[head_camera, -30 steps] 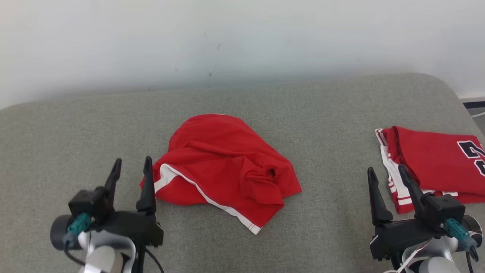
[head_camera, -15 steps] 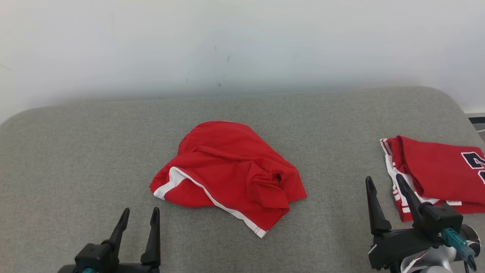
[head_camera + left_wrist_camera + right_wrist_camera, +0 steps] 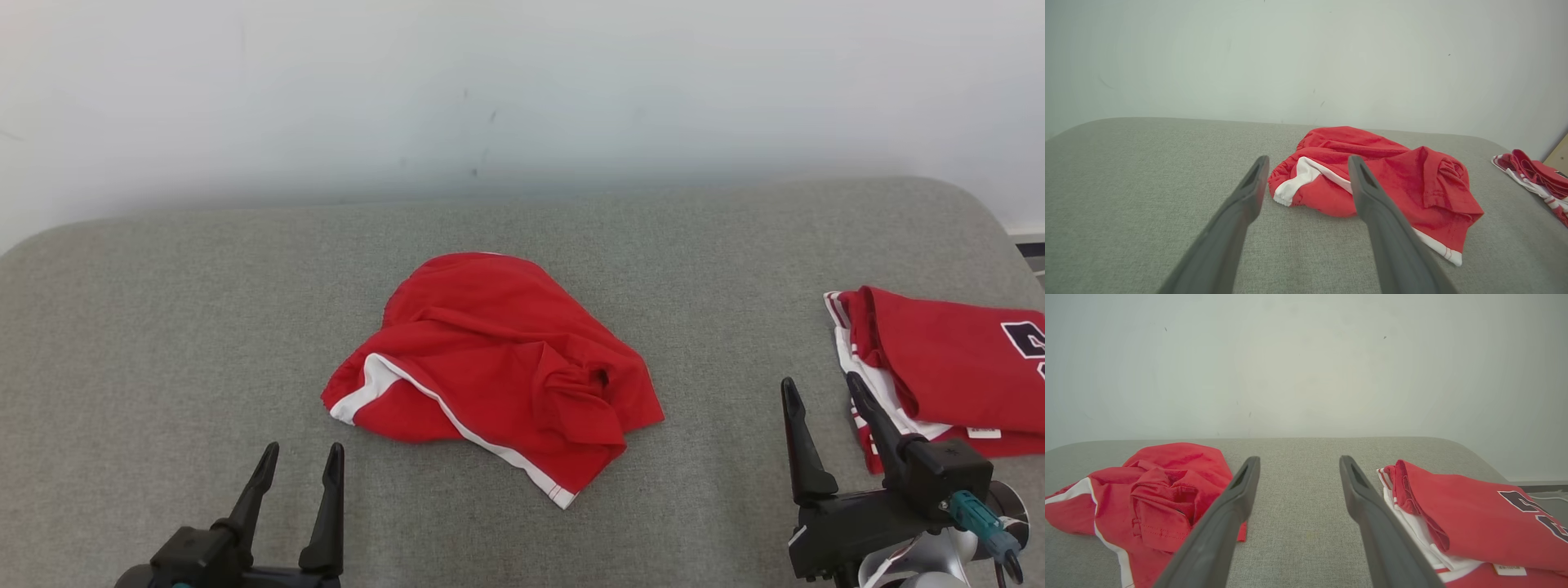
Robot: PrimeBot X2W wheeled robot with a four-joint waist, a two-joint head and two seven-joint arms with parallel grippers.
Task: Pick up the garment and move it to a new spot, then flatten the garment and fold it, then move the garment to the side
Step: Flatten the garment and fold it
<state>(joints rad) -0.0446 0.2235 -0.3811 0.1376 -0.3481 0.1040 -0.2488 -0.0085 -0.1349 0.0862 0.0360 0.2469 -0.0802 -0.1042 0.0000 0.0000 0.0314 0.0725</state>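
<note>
The left gripper [image 3: 302,449] stands wide open and empty. The crumpled red garment [image 3: 490,367] lies untouched on the grey padded surface [image 3: 163,327], just ahead of it and to its right; it looks light, soft and limp, so the white-trimmed edge nearest this gripper seems the best place to pinch. The right gripper [image 3: 820,382], also wide open and empty, has the garment well to its left and a folded red jersey [image 3: 947,367] just to its right. That jersey shows part of a dark numeral, cut off, and a white tag too small to read.
</note>
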